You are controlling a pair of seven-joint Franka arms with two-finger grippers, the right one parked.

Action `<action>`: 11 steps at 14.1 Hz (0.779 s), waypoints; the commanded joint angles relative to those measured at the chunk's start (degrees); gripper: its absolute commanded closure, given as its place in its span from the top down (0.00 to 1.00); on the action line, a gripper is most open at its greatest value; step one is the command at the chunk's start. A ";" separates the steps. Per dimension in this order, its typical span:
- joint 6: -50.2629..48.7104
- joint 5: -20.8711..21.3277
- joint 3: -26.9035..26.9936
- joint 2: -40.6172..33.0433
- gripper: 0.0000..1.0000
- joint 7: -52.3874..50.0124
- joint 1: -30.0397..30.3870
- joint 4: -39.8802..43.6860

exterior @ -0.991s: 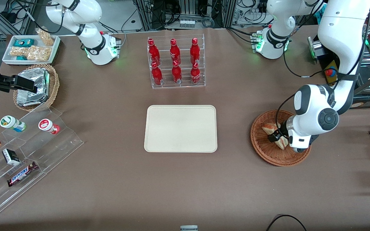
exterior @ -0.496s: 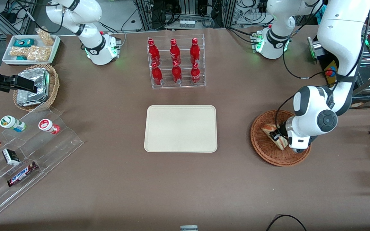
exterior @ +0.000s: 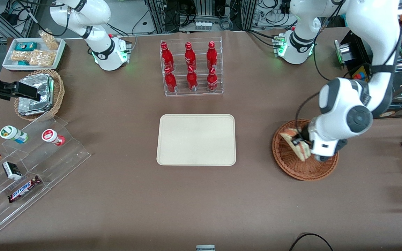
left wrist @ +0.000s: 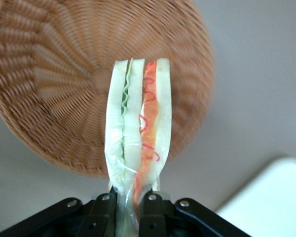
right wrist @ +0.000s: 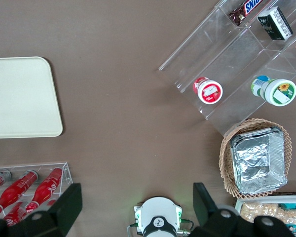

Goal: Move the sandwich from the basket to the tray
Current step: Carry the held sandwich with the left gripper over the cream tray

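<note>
Table: brown cloth, tray (exterior: 196,139) bare at frame centre
Gripper (exterior: 297,142): clamped on sandwich (left wrist: 138,143)
Change: sandwich now lifted clear above basket (exterior: 288,164)
Meaning: pick done, carry to tray remains

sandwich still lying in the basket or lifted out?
Lifted. The tool is shut on the sandwich, holding it edge-up above the basket, clear of the weave.

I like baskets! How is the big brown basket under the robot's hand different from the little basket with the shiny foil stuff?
The reddish-brown basket is wide and shallow; the tan basket is smaller and deeper. The reddish-brown basket looks empty, because the gripper holds the sandwich above it; the tan basket holds foil packets. The reddish-brown basket sits toward the working arm's end of the table, the tan one toward the parked arm's. Both are round wicker.
</note>
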 commanded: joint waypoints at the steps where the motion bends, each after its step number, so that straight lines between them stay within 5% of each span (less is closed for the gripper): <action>1: -1.61 0.97 -2.93 1.12 0.16 0.91 -7.14 3.74; 11: 3.81 2.64 -2.76 19.48 0.20 -6.02 -31.68 20.45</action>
